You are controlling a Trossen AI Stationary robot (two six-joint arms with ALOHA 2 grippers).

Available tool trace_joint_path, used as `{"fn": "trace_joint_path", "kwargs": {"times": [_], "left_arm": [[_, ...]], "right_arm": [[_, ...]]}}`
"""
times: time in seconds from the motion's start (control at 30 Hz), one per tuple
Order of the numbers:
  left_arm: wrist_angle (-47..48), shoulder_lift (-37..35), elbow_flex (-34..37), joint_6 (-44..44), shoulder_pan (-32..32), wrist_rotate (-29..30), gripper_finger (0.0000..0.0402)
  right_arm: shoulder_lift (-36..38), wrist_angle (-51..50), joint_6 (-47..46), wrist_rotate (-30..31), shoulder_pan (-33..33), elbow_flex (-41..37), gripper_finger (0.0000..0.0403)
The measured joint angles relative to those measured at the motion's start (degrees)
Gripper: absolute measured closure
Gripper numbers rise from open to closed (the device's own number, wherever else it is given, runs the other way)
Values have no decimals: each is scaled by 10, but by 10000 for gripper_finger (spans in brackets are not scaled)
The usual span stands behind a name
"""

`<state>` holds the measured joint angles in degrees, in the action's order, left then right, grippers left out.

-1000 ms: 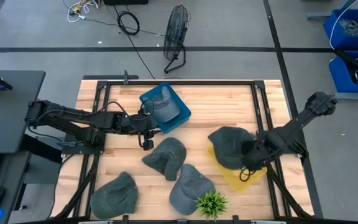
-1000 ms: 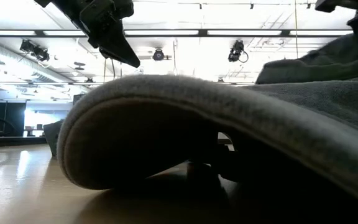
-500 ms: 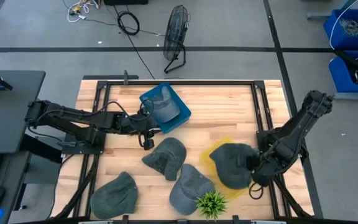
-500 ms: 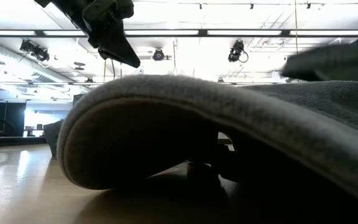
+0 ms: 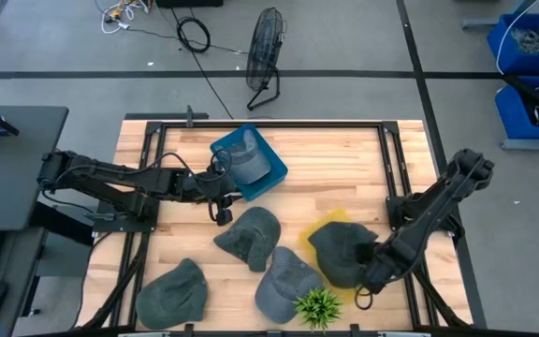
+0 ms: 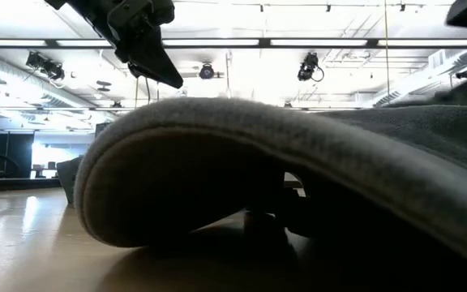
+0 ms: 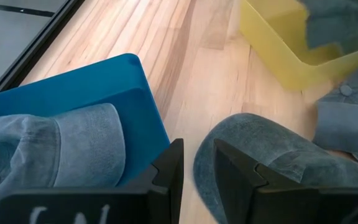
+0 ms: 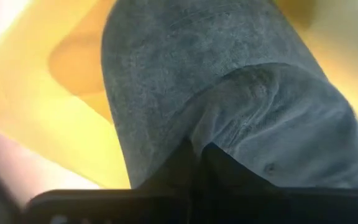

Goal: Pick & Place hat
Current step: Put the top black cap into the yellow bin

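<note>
My right gripper [image 5: 367, 269] is near the table's near right corner, shut on a dark grey hat [image 5: 340, 251] that covers most of the yellow bin [image 5: 329, 222]. My left gripper [image 5: 221, 208] hovers beside the blue bin [image 5: 271, 168], its fingers a narrow gap apart [image 7: 197, 177], touching nothing. A denim hat [image 5: 246, 161] lies in the blue bin. Three more grey hats lie on the table: one at the middle [image 5: 249, 234], one near the front [image 5: 286, 281], one at the front left [image 5: 174, 290]. My right gripper pinches a bunched fold of the hat's cloth [image 8: 194, 146] between its two fingers, on the side of the hat toward the near right corner. The fingers slant down from that side. The hat spreads out over the yellow bin's inside [image 8: 55, 124]; whether it rests there I cannot tell.
A small green plant [image 5: 318, 304] stands at the near edge, between the front hat and my right gripper. In the low view a hat brim [image 6: 217, 162] fills the picture, with my left gripper [image 6: 148, 49] above it. A black frame rims the table [image 5: 251, 122].
My right gripper has carried the dark hat toward the table's near edge and a little to the left, across the yellow bin. The bin's far edge, hidden a second ago, now shows behind the hat. My left arm has kept still.
</note>
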<state>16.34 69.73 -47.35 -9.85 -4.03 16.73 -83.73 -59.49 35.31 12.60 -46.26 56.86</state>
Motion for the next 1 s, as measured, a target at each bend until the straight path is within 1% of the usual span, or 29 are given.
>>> {"fn": "trace_joint_path", "kwargs": {"times": [0.17, 0.3, 0.43, 0.57, 0.7, 0.77, 0.83, 0.93, 1.0], "left_arm": [[0, 0, 0, 14, 0, 0, 314], [0, 0, 0, 34, 1, 0, 314], [0, 0, 0, 58, 1, 0, 314], [0, 0, 0, 66, 1, 1, 314], [0, 0, 0, 74, 1, 0, 314], [0, 0, 0, 85, 1, 0, 314], [0, 0, 0, 92, 1, 1, 314], [0, 0, 0, 94, 1, 1, 314], [0, 0, 0, 95, 1, 0, 314]], "right_arm": [[-6, 13, -50, 5, 40, 0, 352], [-6, 11, -49, 4, 76, 0, 337], [-6, -4, -49, 4, 128, -4, 330], [-6, -12, -59, 5, 185, -48, 329], [-6, 16, -17, 11, 221, -110, 328], [-6, 26, -5, 33, 231, -130, 328], [-6, 19, -4, 70, 237, -136, 328], [-7, -7, -4, 126, 243, -128, 328], [-7, -27, -8, 141, 245, -117, 328]]}}
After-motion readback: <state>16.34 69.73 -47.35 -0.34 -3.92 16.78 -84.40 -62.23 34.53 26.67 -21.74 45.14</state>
